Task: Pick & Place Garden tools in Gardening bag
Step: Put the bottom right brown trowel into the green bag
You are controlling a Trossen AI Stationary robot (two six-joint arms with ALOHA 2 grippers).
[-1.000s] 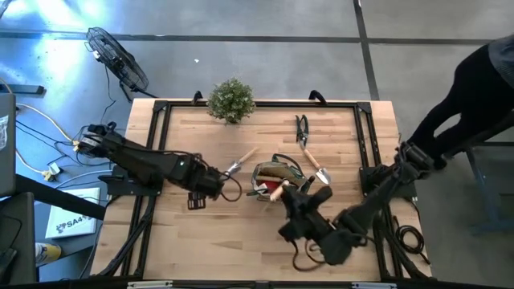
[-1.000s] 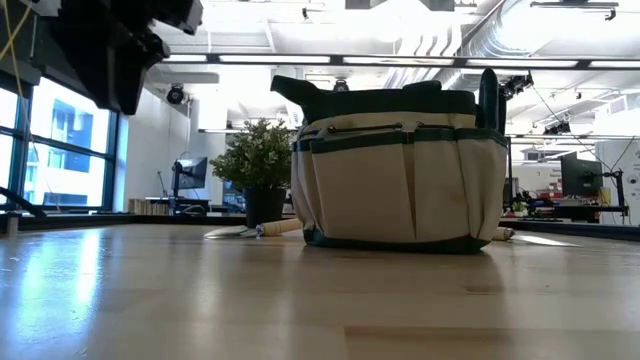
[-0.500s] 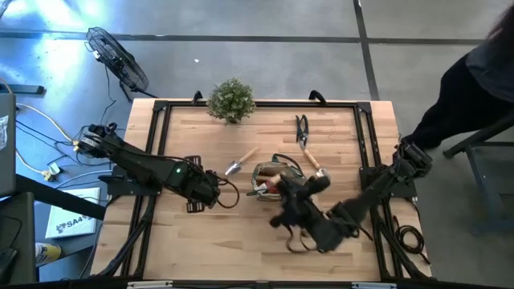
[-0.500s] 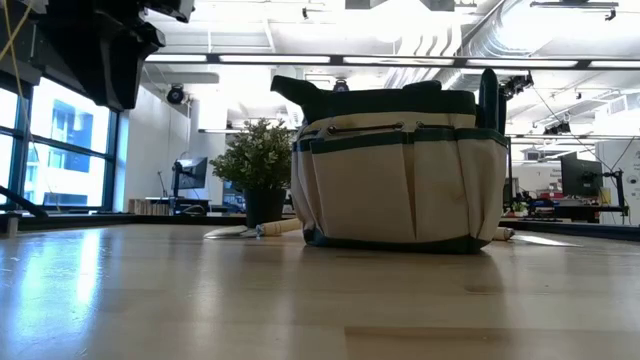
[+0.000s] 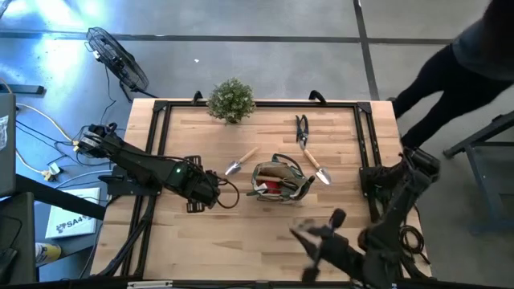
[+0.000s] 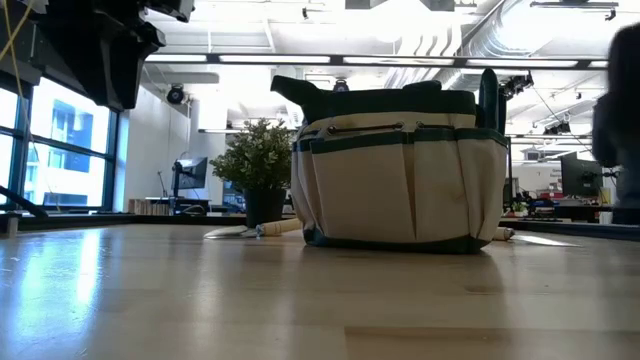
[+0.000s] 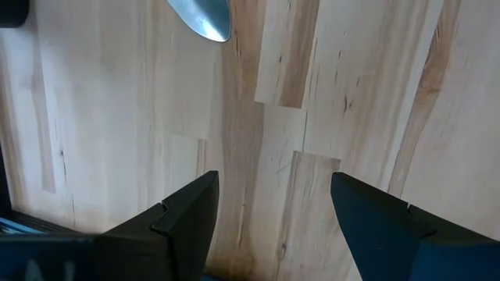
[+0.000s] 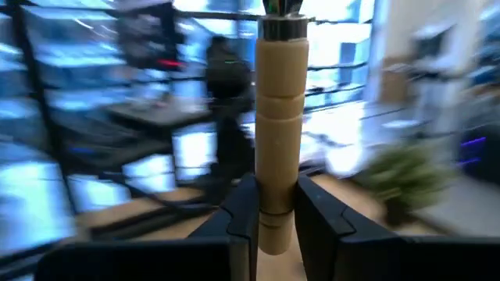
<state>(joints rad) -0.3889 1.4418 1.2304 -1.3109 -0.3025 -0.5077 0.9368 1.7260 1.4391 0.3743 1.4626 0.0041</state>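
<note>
Right gripper (image 8: pixel 275 204), fingers clamped on pale wooden tool handle (image 8: pixel 281 117), off bag; next: carry it over olive-tan fabric gardening bag (image 5: pixel 279 179), release. Left gripper (image 7: pixel 269 211) fingers apart over counter (image 7: pixel 351 94).

A robotics laboratory inside an open-plan industrial office: a pale butcher-block wooden table (image 5: pixel 257 233) edged by a black metal frame (image 5: pixel 161 108) stands on a grey polished concrete floor (image 5: pixel 265 20), with loose white and yellow cables (image 5: pixel 36 128) and a black pedestal fan (image 5: pixel 116 58) alongside. At table height, white exposed ceiling ducts (image 6: pixel 455 35), strip lights, tall dark-framed windows (image 6: pixel 60 150) and distant desks carrying dark computer monitors (image 6: pixel 580 178) fill the room beyond.
</note>
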